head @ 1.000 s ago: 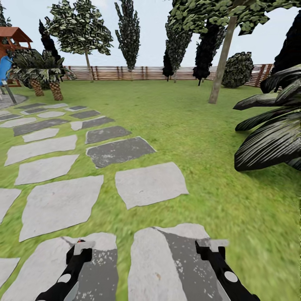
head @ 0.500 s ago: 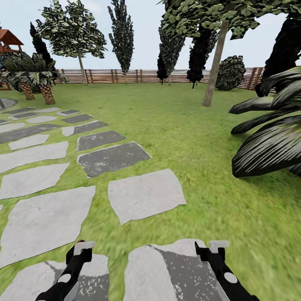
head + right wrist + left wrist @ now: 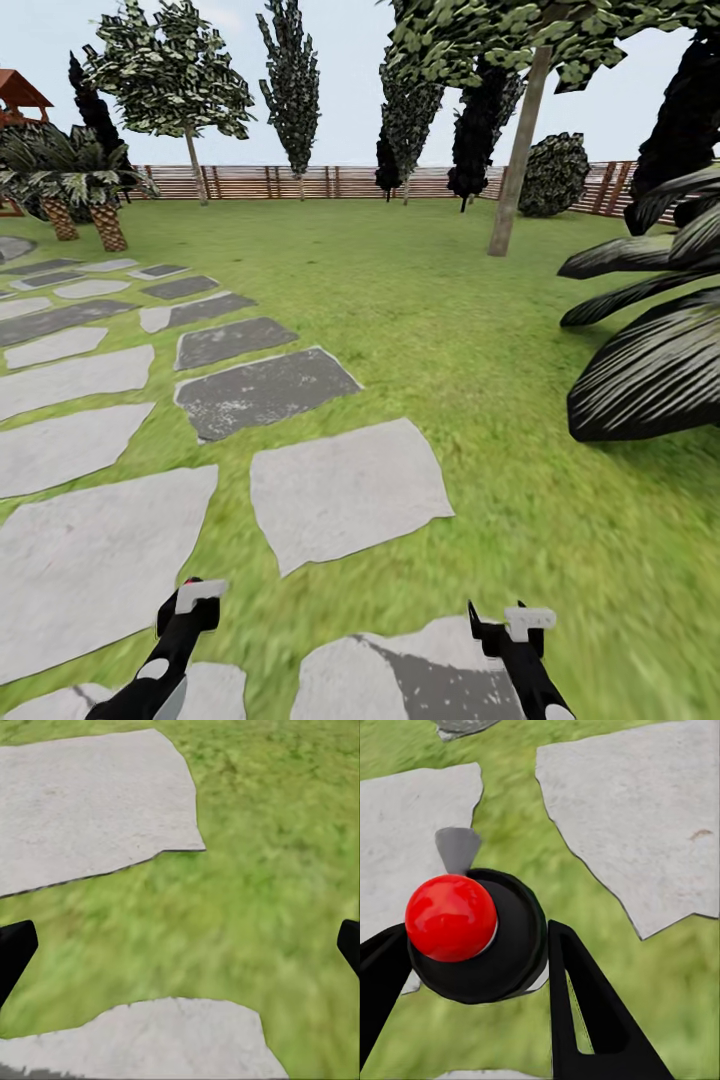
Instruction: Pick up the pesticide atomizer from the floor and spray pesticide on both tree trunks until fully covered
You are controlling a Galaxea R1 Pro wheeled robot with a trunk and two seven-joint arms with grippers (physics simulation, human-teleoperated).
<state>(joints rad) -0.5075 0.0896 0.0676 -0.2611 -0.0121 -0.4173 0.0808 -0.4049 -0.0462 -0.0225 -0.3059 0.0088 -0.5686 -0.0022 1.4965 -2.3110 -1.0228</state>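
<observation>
Already the pesticide atomizer [image 3: 476,934] sits between the two black fingers of the left gripper [image 3: 472,982], closed against its sides and carrying it over the floor [image 3: 345,490]. The first risk is the hold itself: the bottle is round and smooth (I judge it slippery), so a jolt while the base rolls over slabs and grass could turn it or let it drop. The second risk is the aim; the nearer tree trunk [image 3: 517,150] is well apart from the robot, so a spray started too early would leave pesticide on the lawn and not on the bark. The broad dark plant [image 3: 650,340] at the right side could also catch the right arm.

The left wrist view shows the red top and the grip clearly, while in the head view there is only a tiny red spot at the left gripper [image 3: 190,600]. The right wrist view shows the right gripper [image 3: 180,945] spread wide with nothing between its fingers. Only the head view gives both trees; the second trunk [image 3: 196,165] stands far off by the fence [image 3: 300,182].
</observation>
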